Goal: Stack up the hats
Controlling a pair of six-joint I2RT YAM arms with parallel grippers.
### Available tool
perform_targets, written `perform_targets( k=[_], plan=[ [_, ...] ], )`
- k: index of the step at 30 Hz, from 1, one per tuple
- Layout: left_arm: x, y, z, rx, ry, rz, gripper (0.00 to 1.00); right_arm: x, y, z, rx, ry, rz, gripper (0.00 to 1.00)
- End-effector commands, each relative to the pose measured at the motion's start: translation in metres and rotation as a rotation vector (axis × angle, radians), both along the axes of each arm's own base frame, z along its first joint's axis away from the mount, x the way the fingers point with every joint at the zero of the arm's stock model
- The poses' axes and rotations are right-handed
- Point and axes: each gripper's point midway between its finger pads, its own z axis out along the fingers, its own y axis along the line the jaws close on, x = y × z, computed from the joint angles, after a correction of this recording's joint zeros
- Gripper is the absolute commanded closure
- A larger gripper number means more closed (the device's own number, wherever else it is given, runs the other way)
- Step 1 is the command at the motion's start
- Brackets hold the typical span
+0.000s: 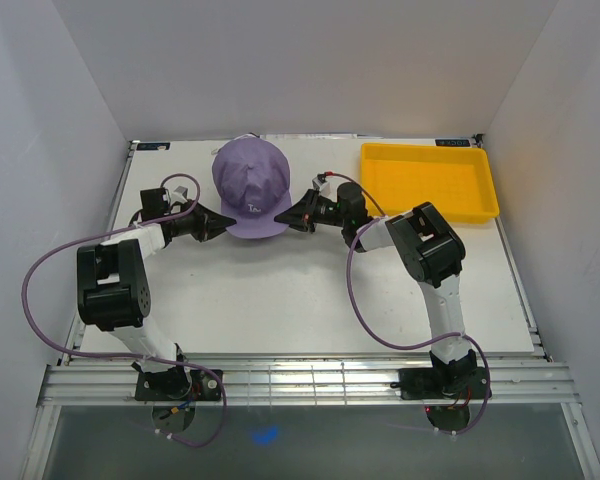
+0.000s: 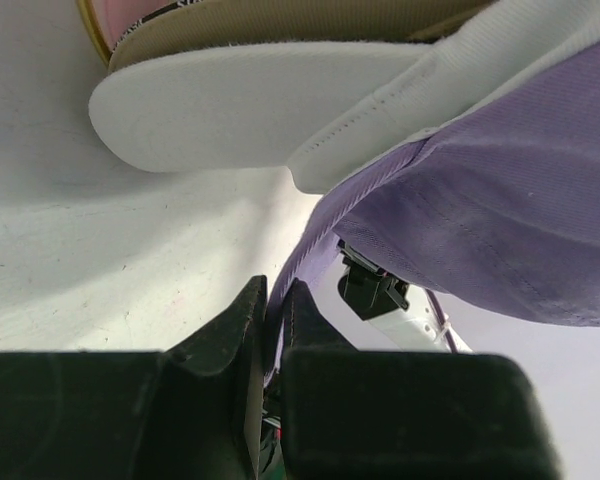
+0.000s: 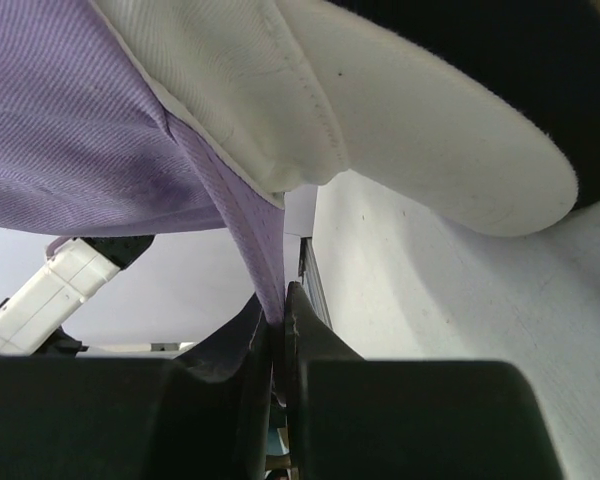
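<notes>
At the far middle of the desk (image 1: 310, 290), the purple cap (image 1: 251, 185), draped over the white cap (image 2: 240, 110), is pinched by the left gripper (image 1: 221, 226) and right gripper (image 1: 287, 217); seating and release are judged next.

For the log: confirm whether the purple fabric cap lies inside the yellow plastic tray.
No: the purple fabric cap is left of the yellow plastic tray, pinched by the left claw and right claw.
</notes>
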Motion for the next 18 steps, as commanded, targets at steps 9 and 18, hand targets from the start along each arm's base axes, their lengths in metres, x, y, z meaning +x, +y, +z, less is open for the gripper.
perform_targets(
  k=[9,18],
  plan=[
    [0.0041,0.0563,-0.0661,0.246,0.182,0.231,1.0,0.0149,-0.0462,-0.0632,-0.186,0.181,-0.066,0.77],
    [0.0052,0.055,-0.0637,0.249,0.173,0.228,0.71,0.0161,-0.0462,-0.0616,-0.192,0.173,-0.068,0.72]
  ],
)
